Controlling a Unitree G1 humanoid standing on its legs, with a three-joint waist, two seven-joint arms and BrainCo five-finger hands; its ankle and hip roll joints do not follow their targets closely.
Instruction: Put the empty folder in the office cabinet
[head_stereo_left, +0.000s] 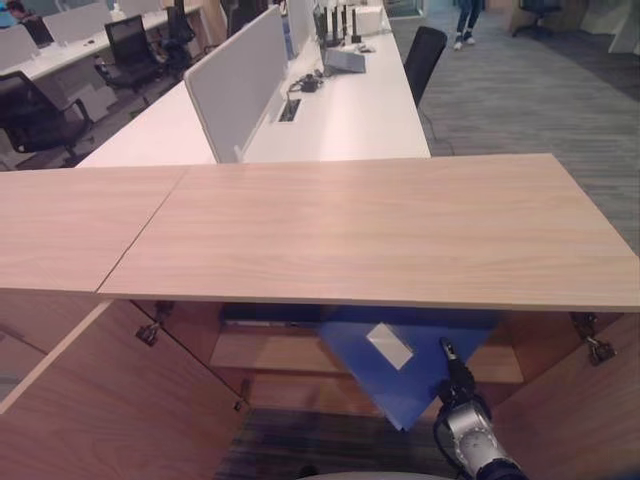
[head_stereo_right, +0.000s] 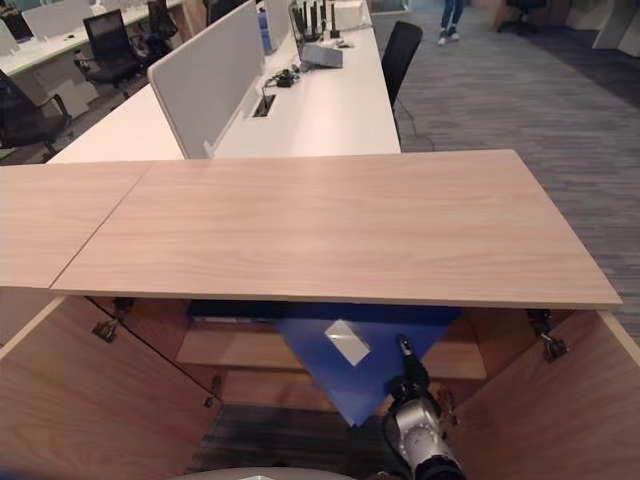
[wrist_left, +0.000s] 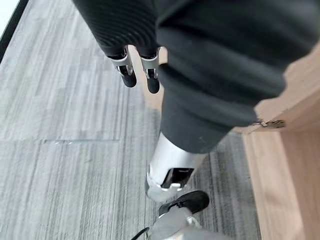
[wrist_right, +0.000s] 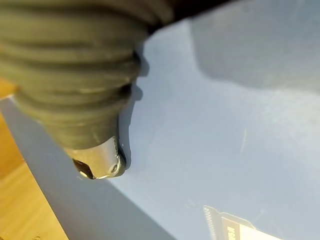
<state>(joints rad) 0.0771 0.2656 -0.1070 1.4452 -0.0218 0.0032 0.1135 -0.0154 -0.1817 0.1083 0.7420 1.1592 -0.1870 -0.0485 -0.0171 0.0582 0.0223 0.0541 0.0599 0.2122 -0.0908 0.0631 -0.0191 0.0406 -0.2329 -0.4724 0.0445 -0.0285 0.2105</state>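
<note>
So the blue folder (head_stereo_left: 400, 385) is most of the way into the office cabinet (head_stereo_right: 330, 225) at this point: it sits tilted under the wooden top, its far part already over the inner shelf (head_stereo_left: 270, 350) and one corner poking out toward the floor. It has a pale label (head_stereo_right: 347, 342) on the face. Both cabinet doors are swung open, the left door (head_stereo_left: 110, 400) and the right door (head_stereo_right: 540, 410), so nothing's blocking the way in. The right hand (head_stereo_right: 408, 372) is up against the near edge of the folder; in the right wrist view you get the dark ribbed cover and a bit of silver right on the blue surface, but I honestly can't tell whether the fingers are curled on it or just pressing flat. The left hand (wrist_left: 137, 70) hangs down by the carpeted floor (wrist_left: 60, 150), fingers relaxed and straight, holding nothing, well away from the action. My read: the carrying part is done, the insertion is roughly half done. What's left is pushing that sticking-out corner in so the folder lies square on the shelf, letting go, and probably shutting the doors.
</note>
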